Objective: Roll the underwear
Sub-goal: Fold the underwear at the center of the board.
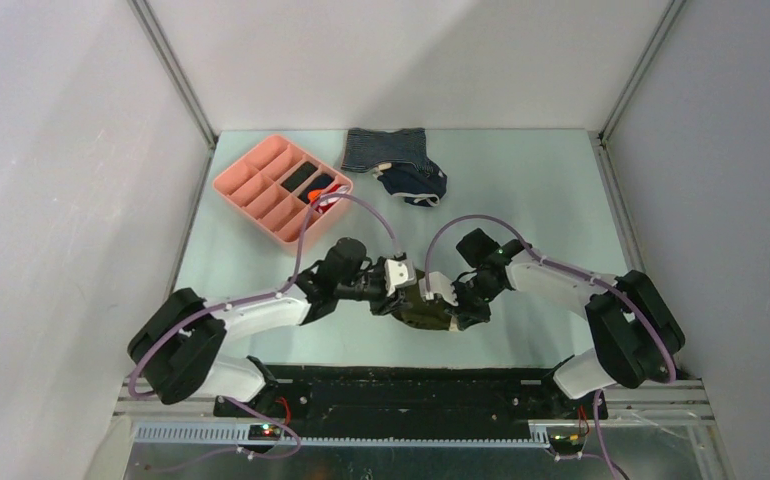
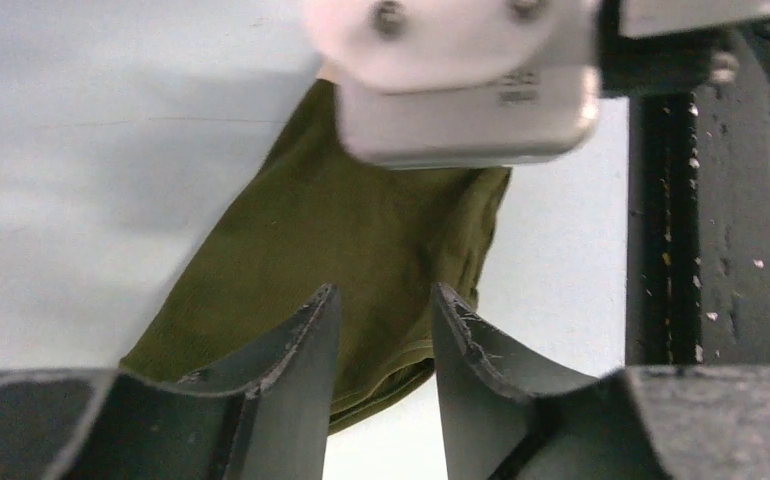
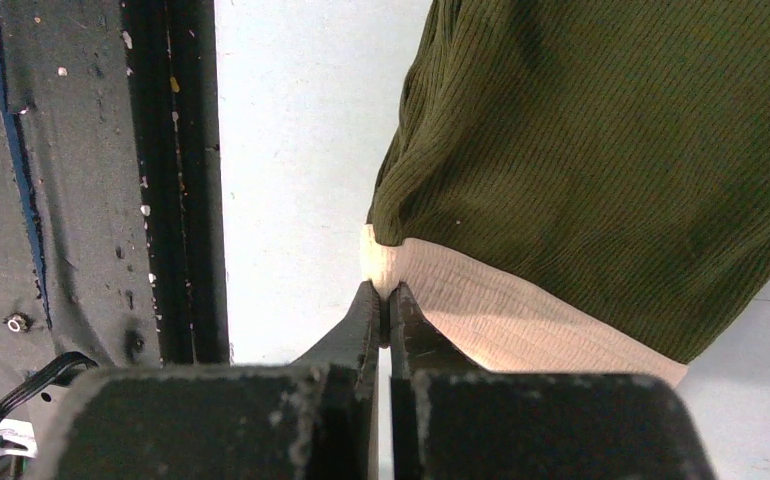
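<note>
Entry 1, underwear (image 1: 423, 312): olive-green ribbed cloth with a pale waistband. Lying at 6 o'clock on the table (image 1: 531, 210), close to the near edge, bunched between both grippers (extent of rolling not readable from above).

Entry 2, right gripper (image 3: 385, 292): closed tight, tips meeting on the waistband corner at the cloth's 7 o'clock in the wrist view. Apparently pinching that corner so the fabric cannot slide while worked from the opposite side.

Entry 3, left gripper (image 2: 381, 300): parted about halfway, nothing between the fingers. Olive cloth just beyond the tips, toward 12 o'clock. Likely poised to take hold of an edge.

Entry 4, bystanders: pink tray (image 1: 223, 185) at 10 o'clock, striped garment (image 1: 386, 148) and navy garment (image 1: 416, 185) at 12 o'clock, well apart from the work.
</note>
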Controlling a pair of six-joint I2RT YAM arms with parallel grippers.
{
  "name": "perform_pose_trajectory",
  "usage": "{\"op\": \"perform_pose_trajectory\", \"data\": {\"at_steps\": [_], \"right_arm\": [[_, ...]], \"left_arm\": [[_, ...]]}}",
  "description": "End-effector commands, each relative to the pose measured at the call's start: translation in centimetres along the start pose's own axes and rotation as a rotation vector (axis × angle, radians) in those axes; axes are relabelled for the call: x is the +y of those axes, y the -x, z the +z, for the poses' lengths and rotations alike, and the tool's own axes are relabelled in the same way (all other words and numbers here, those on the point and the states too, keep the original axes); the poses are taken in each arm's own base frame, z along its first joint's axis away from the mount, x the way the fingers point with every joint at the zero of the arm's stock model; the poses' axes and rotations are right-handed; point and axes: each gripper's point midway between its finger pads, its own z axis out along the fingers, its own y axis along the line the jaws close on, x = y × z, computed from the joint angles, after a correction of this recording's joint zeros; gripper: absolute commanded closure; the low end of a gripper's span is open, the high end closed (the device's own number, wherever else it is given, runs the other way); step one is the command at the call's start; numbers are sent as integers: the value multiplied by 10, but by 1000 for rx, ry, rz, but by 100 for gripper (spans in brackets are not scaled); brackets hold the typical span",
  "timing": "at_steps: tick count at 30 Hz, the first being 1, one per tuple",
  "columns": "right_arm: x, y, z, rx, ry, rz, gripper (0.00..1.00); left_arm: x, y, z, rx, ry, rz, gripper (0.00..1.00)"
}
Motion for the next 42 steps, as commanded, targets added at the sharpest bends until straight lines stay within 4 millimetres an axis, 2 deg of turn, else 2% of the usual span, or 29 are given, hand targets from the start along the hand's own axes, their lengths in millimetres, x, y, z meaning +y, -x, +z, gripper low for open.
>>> {"op": "perform_pose_trajectory", "data": {"at_steps": [1, 5, 7, 13, 20, 25, 30, 32, 36, 39, 42], "right_arm": [[-3, 11, -2, -29, 10, 11, 100], [-4, 8, 1, -27, 17, 29, 100], [-5, 8, 2, -30, 18, 41, 100], [-4, 9, 1, -34, 18, 44, 100], [-4, 8, 0, -31, 18, 45, 100], [-4, 8, 1, -32, 18, 46, 100], [-5, 7, 1, -29, 16, 50, 100], [-4, 7, 1, -28, 20, 56, 100], [-1, 7, 1, -32, 31, 66, 100], [0, 8, -1, -42, 34, 74, 100], [2, 9, -5, -51, 34, 87, 100]], "left_arm": [[-27, 4, 5, -37, -145, 109, 53], [-36, -17, 7, 6, -185, 211, 51], [-36, -19, 11, 1, -181, 232, 52], [-41, -31, 25, 30, -172, 208, 58], [-50, -56, 27, 80, -162, 211, 60], [-47, -72, 28, 120, -143, 235, 56], [-40, -86, 32, 167, -106, 276, 56], [-37, -94, 34, 198, -90, 297, 61], [-34, -110, 31, 270, -80, 329, 80], [-38, -107, 25, 306, -119, 320, 97], [-40, -85, 18, 273, -149, 285, 100]]}}
